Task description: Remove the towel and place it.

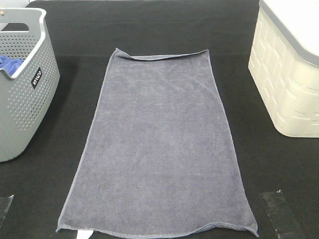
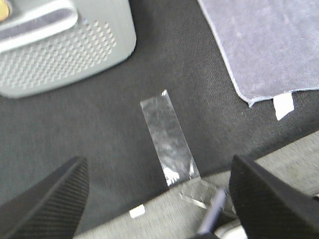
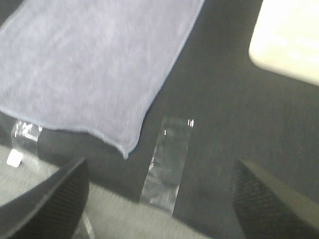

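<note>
Towel (image 1: 159,149) lies flat on bench (image 1: 279,169); both claws, left (image 2: 157,199) and right (image 3: 159,199), gape empty. I'd pinch its near corners evenly.

Only the fingertips of the robot showed, and only in the wrist views. The left gripper (image 2: 158,199) had two black, wedge-shaped fingers (image 2: 47,201) with finely ribbed, textured inner faces. The right gripper (image 3: 159,199) matched: black tapered fingers (image 3: 45,206), the same fine ribbing, one finger edged by a paler bevel.
</note>
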